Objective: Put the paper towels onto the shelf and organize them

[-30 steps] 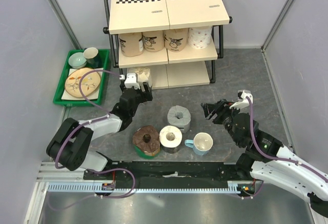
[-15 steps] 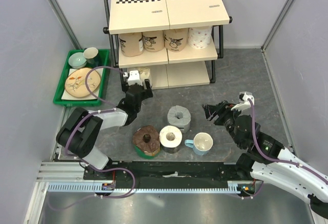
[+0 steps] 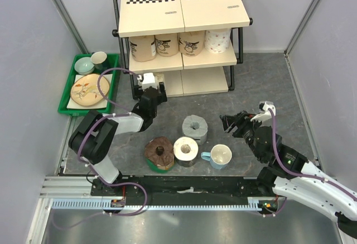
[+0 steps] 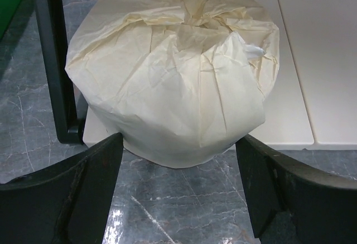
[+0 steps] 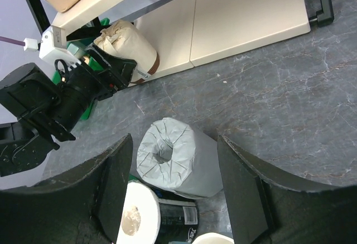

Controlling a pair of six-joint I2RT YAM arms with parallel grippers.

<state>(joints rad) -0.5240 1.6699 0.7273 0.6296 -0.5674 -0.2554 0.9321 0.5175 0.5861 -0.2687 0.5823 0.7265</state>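
Placement step: cream roll [image 4: 173, 71] sits on left front corner of shelf [image 4: 290, 60] bottom board. Left gripper [image 4: 178, 143] straddles it; can't tell if pinching or freed. Next, I'd judge: let go, back straight out. Right gripper [image 5: 173, 139] part open, right of grey roll [image 5: 178, 168].

Grey table [image 3: 279, 82], shelf [image 3: 181, 9], tray [image 3: 66, 87], three loose rolls [image 3: 186, 148], mug [image 3: 220, 156]
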